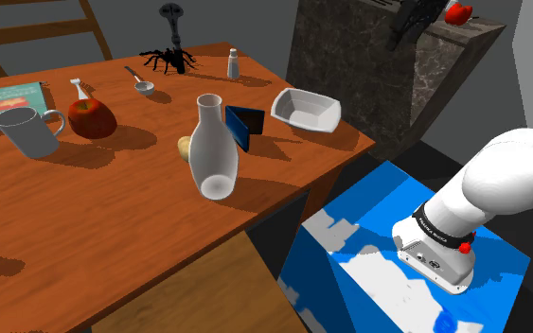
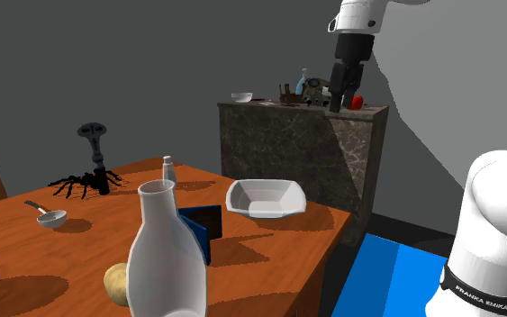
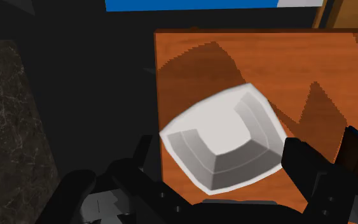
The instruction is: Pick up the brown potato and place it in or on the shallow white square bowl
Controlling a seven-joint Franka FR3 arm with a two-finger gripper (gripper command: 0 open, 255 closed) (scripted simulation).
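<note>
Tool (image 2: pixel 345 101) high up in the second exterior view, seen against the stone counter (image 2: pixel 287 153), pointing straight down, released and clasping nothing. Well below, toward that view's left, the shallow white square bowl (image 2: pixel 262 198) near the corner of the wooden surface (image 2: pixel 80 243), bare inside. Further left and closer to the camera, the brown potato (image 2: pixel 119 284), lying on the surface just beside a tall white vase (image 2: pixel 166 261). Between vase and bowl, a dark blue box (image 2: pixel 202 227) standing on edge.

Wrist view next: parted fingers (image 3: pixel 308 167) looking down on the bowl (image 3: pixel 225 137), far from touching it. Nothing in it. A corner of the blue box (image 3: pixel 355 153) beside one finger.

Shoulder view last: potato (image 1: pixel 185 147) half hidden behind the vase (image 1: pixel 212 147), well apart from the bowl (image 1: pixel 305 111). Farther along the surface, a grey mug (image 1: pixel 29 131) with no contents to be seen, and a red apple (image 1: pixel 92 118). Vase open at the neck, inside not visible.

Step in hand, by the look of it: the reach to the potato, nothing grasped yet. Best done by staying high while crossing over bowl and box, then descending on the potato's open side, away from the vase. Keep the fingers wide, turn the wrist to avoid brushing the vase, and close across the potato's narrower width. Likely hazard: toppling the vase.
</note>
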